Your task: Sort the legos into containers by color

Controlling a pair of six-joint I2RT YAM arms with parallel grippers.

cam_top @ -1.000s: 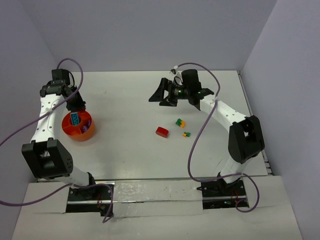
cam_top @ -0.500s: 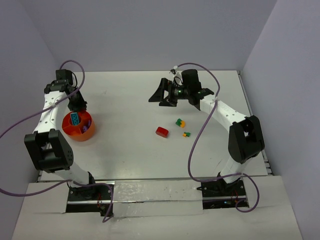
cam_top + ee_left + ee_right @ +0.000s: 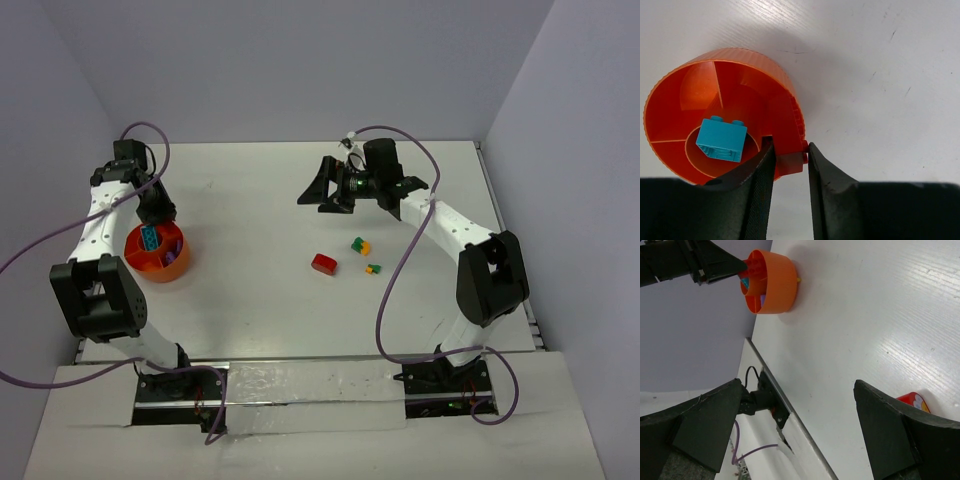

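Surface: white surface point(image 3: 250, 200), grey walls around it.
Right hand point(image 3: 328, 192): spread wide, empty, over the far middle.
Left hand point(image 3: 790, 147): narrowly parted astride a red brick at the bowl's rim; I cannot tell if it pinches.
Bowl point(image 3: 760, 70): orange, far left; 1 teal brick point(image 3: 721, 139) in its centre compartment, 1 purple brick point(image 3: 171, 256) nearer the rim.
Loose: 1 red brick point(image 3: 323, 263), 2 green-yellow bricks point(image 3: 359, 244) mid-surface.
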